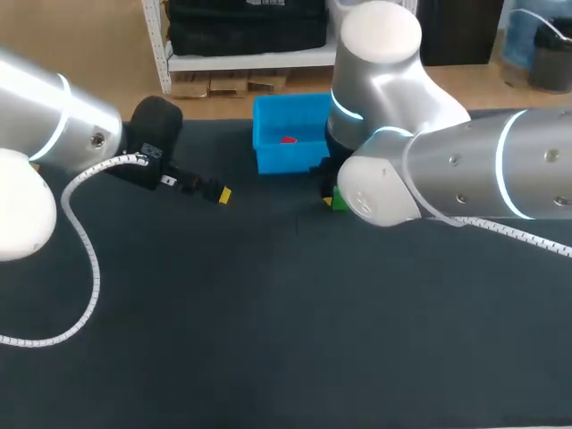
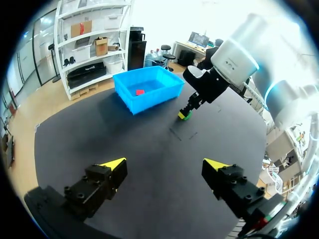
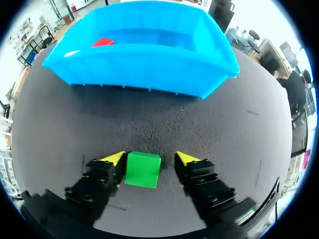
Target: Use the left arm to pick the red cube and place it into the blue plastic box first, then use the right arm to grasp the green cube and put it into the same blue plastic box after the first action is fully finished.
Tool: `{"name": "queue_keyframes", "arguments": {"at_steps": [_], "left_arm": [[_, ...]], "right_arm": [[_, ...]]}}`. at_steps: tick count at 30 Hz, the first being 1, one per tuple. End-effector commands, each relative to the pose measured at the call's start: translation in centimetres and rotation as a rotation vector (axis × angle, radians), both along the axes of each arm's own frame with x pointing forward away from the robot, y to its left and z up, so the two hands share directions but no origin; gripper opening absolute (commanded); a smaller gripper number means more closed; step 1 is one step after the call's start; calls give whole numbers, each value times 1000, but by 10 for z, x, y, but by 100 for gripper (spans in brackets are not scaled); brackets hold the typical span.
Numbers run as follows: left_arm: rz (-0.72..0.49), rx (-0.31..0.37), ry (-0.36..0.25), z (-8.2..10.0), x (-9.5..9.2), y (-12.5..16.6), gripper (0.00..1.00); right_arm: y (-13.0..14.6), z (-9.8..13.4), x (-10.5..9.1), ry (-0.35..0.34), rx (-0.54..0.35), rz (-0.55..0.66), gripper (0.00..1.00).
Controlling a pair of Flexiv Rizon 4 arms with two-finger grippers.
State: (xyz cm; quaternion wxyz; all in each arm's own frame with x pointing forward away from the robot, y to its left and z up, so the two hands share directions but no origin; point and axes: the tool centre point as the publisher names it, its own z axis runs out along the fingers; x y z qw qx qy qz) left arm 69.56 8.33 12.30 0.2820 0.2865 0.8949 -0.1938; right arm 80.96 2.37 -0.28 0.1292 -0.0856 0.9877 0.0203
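A dark, matte black counter [image 1: 268, 340] with a fine-grained surface fills the middle and lower parts of the head view; its far edge runs across the upper part of the frame. An open, rectangular blue plastic box [image 1: 284, 159] stands on it at the upper middle, close to that far edge. A small green cube [image 1: 339, 204] sits flat on the counter just below and right of the box, near it but apart. A few faint thin marks show on the surface around the middle.
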Motion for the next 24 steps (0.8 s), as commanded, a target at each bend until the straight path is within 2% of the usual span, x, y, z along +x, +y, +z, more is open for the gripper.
{"name": "queue_keyframes", "arguments": {"at_steps": [1,14,24], "left_arm": [[-5,-7,-2,-1,0,1,100],[-5,-7,-2,-1,0,1,100],[-5,-7,-2,-1,0,1,100]], "right_arm": [[0,-2,2,6,-1,-2,0],[0,1,1,5,2,-3,0],[-1,20,0,-19,25,-12,0]]}}
